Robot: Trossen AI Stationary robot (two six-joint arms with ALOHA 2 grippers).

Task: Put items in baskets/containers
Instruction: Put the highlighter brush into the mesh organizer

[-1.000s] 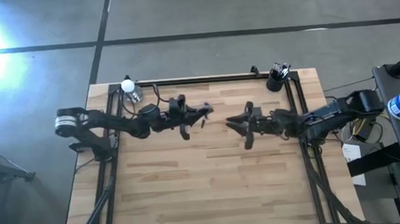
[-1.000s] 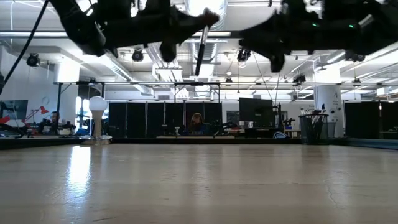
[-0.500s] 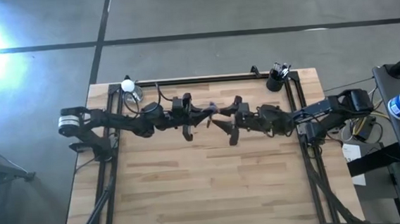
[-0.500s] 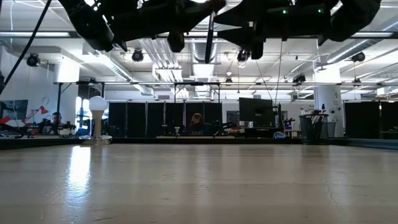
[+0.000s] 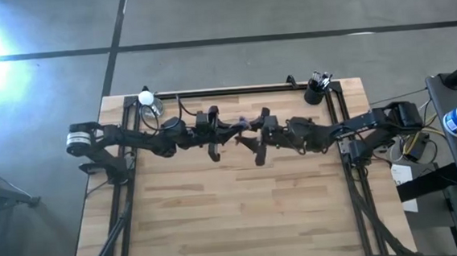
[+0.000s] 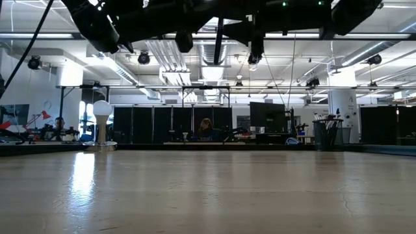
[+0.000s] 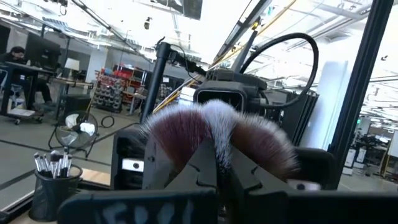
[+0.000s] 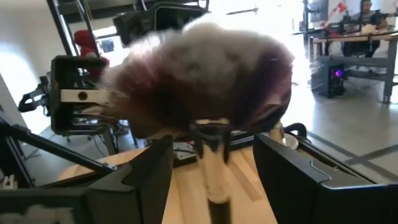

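Above the middle of the wooden table, the left gripper is pinching the fluffy brush with its fingers pressed together on it. The right gripper is facing it with fingers spread wide on either side of the brush. Behind the right gripper, at the table's far corner, the black cup is holding thin brushes.
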